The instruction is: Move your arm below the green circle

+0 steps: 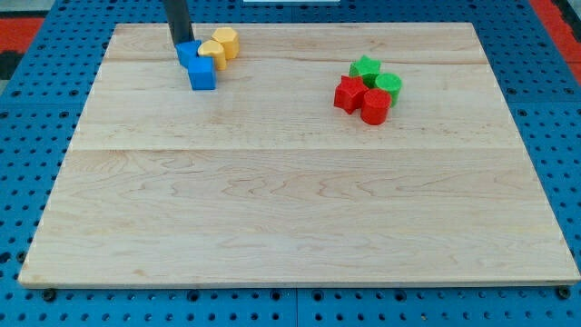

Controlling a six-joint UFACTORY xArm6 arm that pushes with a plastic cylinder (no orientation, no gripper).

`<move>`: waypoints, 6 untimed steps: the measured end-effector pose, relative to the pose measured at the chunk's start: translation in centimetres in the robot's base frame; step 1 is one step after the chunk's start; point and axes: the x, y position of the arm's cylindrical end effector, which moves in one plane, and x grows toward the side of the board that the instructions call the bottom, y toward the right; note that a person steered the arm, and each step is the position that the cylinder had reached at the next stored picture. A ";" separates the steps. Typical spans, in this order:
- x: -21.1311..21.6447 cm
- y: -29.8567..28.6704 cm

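The green circle (389, 85) sits at the upper right of the wooden board, in a tight cluster with a green star (365, 67) above-left of it, a red star (347, 94) to its left and a red cylinder (375, 106) just below it. My tip (179, 44) is far off at the upper left, touching the top of a blue block (189, 54). A second blue block (202, 73) lies just below that one. Two yellow blocks (224, 42) (212, 54) sit right beside the blue ones.
The light wooden board (290, 218) lies on a blue pegboard table (27, 182). The two clusters of blocks are both near the board's top edge.
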 end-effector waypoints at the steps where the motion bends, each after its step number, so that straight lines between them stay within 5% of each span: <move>1: 4.6 1.6; 2: 8.0 1.8; 4: 3.0 2.8; 6: 3.6 3.2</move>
